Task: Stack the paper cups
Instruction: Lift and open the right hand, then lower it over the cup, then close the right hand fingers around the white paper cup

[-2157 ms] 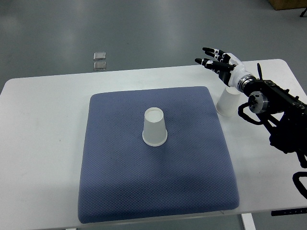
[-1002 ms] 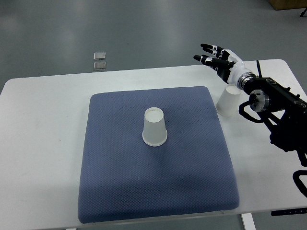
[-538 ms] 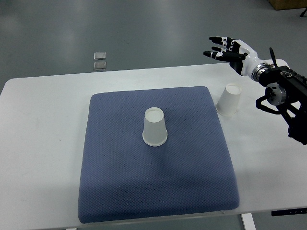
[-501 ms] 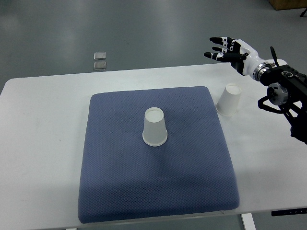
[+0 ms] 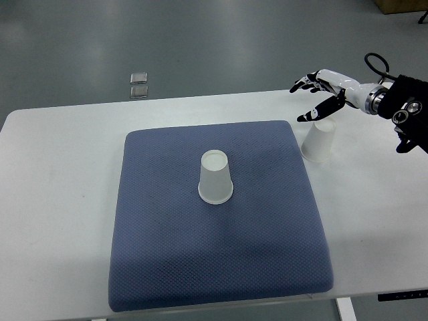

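Where the white table (image 5: pixel 60 174) fills most of the view, its far edge meets grey floor (image 5: pixel 200 40) and its near edge runs out at the bottom of the picture. Largest item on it: a blue textured mat (image 5: pixel 167 267), roughly square, lying flat at the centre of the tabletop with bare white margin on the left, far and right sides.

Right arm (image 5: pixel 408 110): black, enters from the right edge at the far right corner, only the forearm and wrist showing. Right hand (image 5: pixel 326 90): white with black fingers, held above the far right part of the table. Fingers (image 5: pixel 302 85) spread and extended toward the left, thumb angled down; nothing held. Hand sits just above and beyond the nearer-right cup, thumb tip close to the cup's upturned base; contact cannot be confirmed from this angle.

Paper cup on the mat (image 5: pixel 216 177): white, upside down, wide rim on the mat, near the mat's centre, slightly to the far side. Nothing around it; clear on all sides.

Second paper cup (image 5: pixel 318 141): white, also inverted, standing on bare table just beside the mat's right edge near its far right corner. The two cups are well apart, not stacked.

Smallest: two small grey square plates (image 5: pixel 139 85) on the floor beyond the table's far edge, left of centre, one just behind the other.
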